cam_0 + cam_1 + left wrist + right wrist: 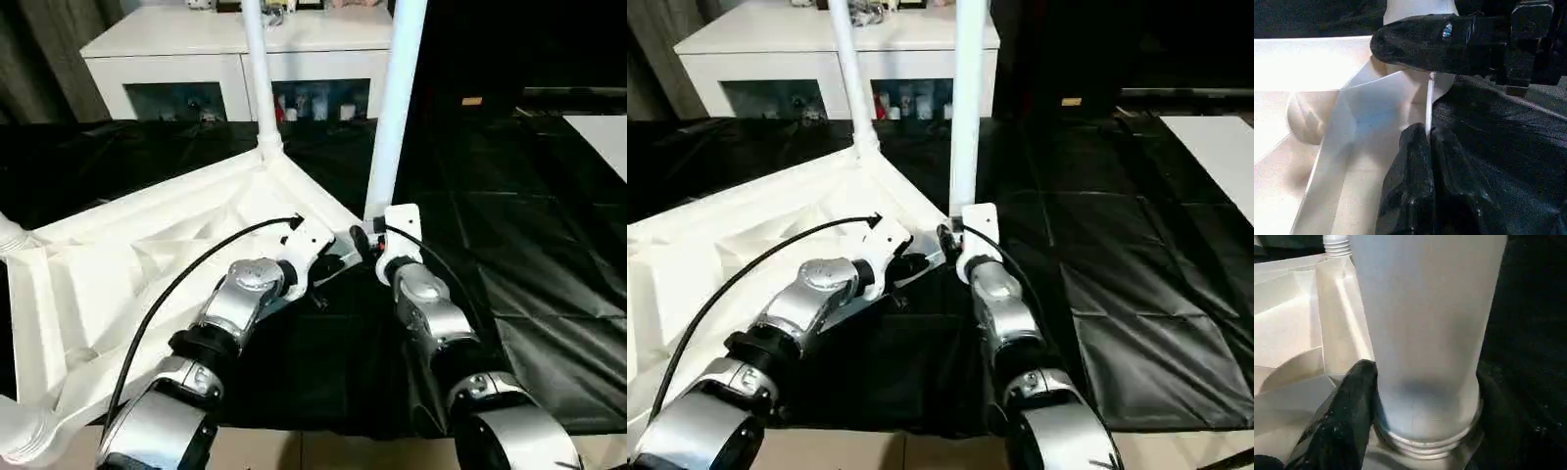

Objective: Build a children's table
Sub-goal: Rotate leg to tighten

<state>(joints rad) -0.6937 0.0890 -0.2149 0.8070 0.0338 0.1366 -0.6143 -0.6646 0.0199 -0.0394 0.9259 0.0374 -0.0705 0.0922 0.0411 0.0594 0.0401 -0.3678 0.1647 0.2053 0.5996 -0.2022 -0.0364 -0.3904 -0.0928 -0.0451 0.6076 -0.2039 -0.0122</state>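
The children's table top lies upside down, its ribbed underside facing up. One white leg stands upright in the far corner socket. A second leg stands in the near right corner socket. My right gripper is closed around the base of this second leg, with a black finger pressed against its side. My left gripper is shut on the thin rim of the table top, right beside that corner. In the left eye view both grippers meet at the corner, left gripper and right gripper.
A black sheet covers the surface under and around the table top. A white cabinet with glass doors stands behind. A white panel lies at the far right. More white tube ends show at the left corners.
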